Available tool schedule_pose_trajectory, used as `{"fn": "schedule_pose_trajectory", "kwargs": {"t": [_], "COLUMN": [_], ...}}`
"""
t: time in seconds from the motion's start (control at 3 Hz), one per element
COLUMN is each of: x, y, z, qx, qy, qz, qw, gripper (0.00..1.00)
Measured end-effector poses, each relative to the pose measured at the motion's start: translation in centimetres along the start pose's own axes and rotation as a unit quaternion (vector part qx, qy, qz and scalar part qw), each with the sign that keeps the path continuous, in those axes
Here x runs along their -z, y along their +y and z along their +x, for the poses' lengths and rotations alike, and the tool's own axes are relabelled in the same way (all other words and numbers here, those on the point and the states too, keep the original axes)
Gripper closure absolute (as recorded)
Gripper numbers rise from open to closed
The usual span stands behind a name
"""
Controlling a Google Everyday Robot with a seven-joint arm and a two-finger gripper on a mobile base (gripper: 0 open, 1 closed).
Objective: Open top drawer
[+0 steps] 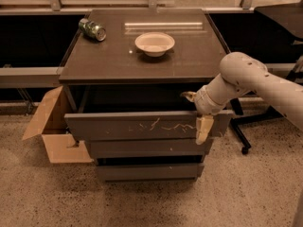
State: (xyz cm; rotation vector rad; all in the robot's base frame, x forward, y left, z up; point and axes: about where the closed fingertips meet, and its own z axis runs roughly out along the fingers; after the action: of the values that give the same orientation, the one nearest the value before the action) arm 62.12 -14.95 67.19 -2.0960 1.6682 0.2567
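Observation:
The top drawer (pixel 137 126) is the widest dark grey-brown front, with whitish squiggly scratches right of centre. It stands pulled out from the cabinet, and a dark gap shows behind its top edge. My gripper (pixel 195 118) is at the right end of the drawer front, straddling its top edge. One pale finger (pixel 204 129) hangs down over the outside of the front. The other finger (pixel 188 96) is behind it, inside the drawer. The fingers stand well apart, so the gripper is open.
Two narrower drawer fronts (pixel 149 148) sit below. On the cabinet top (pixel 104 60) stand a white bowl (pixel 155 43) and a tipped green can (pixel 92 29). An open cardboard box (pixel 52 126) lies on the floor at the left. A chair base (pixel 241 136) is at the right.

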Motion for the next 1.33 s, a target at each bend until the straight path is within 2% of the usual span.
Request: {"fn": "schedule_pose_trajectory", "kwargs": {"t": [0.67, 1.0, 1.33], "x": [-1.8, -1.6, -1.4], "y": [1.3, 2.4, 4.0], "z": [-1.1, -2.3, -3.2], "qx": [-0.013, -0.008, -0.007], "qy": [-0.044, -0.038, -0.032], "qz": [-0.073, -0.097, -0.119], "qw": [0.9962, 0.9946, 0.9924], "gripper": [0.00, 0.15, 0.36]}}
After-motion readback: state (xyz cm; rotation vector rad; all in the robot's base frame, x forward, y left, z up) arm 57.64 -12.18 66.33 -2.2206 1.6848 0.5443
